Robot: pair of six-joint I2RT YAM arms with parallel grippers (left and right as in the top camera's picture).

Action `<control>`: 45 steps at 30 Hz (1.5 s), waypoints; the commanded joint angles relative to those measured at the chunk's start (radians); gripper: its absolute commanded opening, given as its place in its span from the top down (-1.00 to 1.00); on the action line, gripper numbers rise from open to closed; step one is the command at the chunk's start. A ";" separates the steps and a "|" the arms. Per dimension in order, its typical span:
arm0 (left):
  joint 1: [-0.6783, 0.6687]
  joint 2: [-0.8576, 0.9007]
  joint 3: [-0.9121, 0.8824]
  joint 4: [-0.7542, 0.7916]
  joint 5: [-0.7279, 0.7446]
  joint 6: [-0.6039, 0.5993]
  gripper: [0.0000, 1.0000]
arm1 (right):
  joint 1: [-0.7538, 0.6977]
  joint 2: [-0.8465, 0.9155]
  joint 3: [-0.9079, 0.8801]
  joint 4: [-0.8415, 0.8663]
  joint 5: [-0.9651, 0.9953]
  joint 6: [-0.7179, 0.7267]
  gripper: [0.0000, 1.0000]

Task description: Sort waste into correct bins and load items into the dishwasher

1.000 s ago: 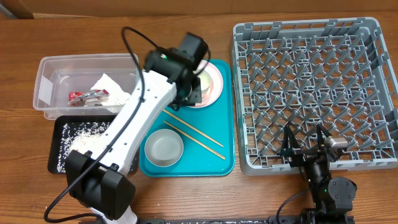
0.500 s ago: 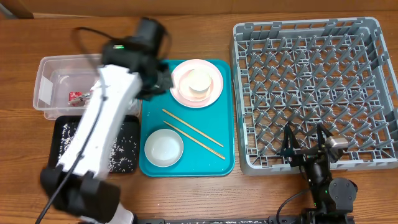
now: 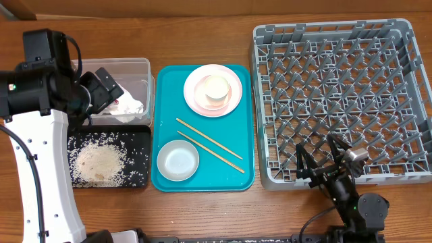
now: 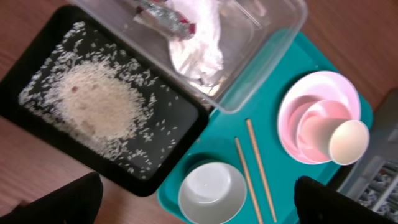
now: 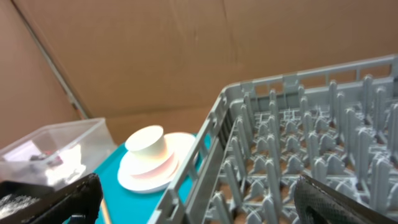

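no legible text, no labels, no numbers

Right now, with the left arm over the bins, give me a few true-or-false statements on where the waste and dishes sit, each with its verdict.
1. The rice lies in the black tray. True.
2. The chopsticks stand in the dish rack. False: they lie flat on the teal tray, and the rack holds nothing.
3. The napkin is inside the clear tub. True.
4. The left fingers grip the cup. False: they are spread open and hold nothing, and the cup rests on the pink plate.
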State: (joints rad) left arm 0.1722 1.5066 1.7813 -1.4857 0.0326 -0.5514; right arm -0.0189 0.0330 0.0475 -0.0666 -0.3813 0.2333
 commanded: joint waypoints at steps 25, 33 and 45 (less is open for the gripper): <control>0.005 0.005 0.015 -0.005 -0.059 -0.002 -1.00 | 0.669 1.302 1.227 -0.744 0.150 -0.059 -0.99; 0.005 0.005 0.015 -0.005 -0.058 -0.003 -0.99 | 0.844 1.571 1.226 -0.673 0.314 -0.063 -0.96; 0.005 0.005 0.015 -0.005 -0.058 -0.002 -1.00 | 0.842 1.709 1.225 -0.584 0.372 -0.170 0.90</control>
State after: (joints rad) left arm 0.1719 1.5078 1.7813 -1.4929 -0.0158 -0.5514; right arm 0.8246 1.7069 1.2568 -0.6632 -0.0601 0.1047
